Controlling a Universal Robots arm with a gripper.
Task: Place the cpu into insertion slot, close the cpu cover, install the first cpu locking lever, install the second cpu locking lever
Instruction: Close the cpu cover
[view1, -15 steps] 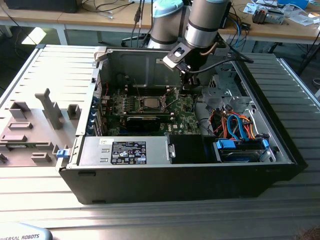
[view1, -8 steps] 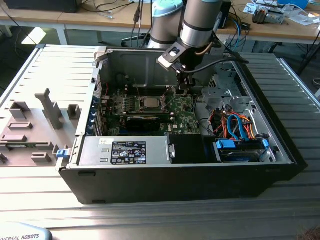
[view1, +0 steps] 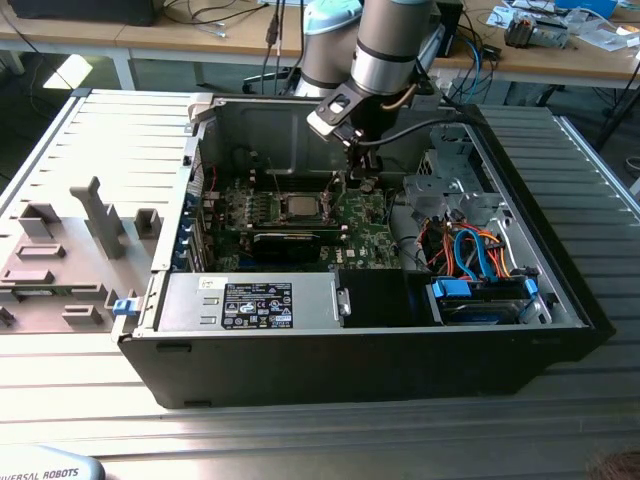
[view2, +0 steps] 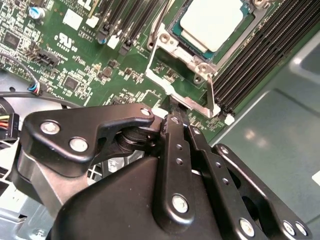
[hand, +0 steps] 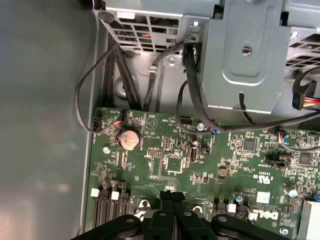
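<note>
The cpu (view2: 212, 20) lies with its silvery top up in the insertion slot (view2: 175, 34), mid-board in the exterior view (view1: 298, 207). The cpu cover (view2: 186, 60), a silvery frame with a square window, is swung open beside the slot, and green board shows through its window. My gripper (view2: 172, 119) is shut, with its black fingertips right at the cover's free edge. I cannot tell whether they touch it. Over the board in the first wrist view, the gripper (hand: 172, 196) has nothing between its fingers. It hangs just to the exterior view's right of the slot (view1: 352, 180).
Long black memory slots (view2: 260, 55) run beside the socket. A thin lever rod (view2: 157, 25) stands by the slot. A coin cell (hand: 129, 139), black cables (hand: 192, 85) and a grey drive cage (hand: 245, 55) lie nearby. A black card (view1: 285, 243) and power supply (view1: 250, 300) sit nearer the case front.
</note>
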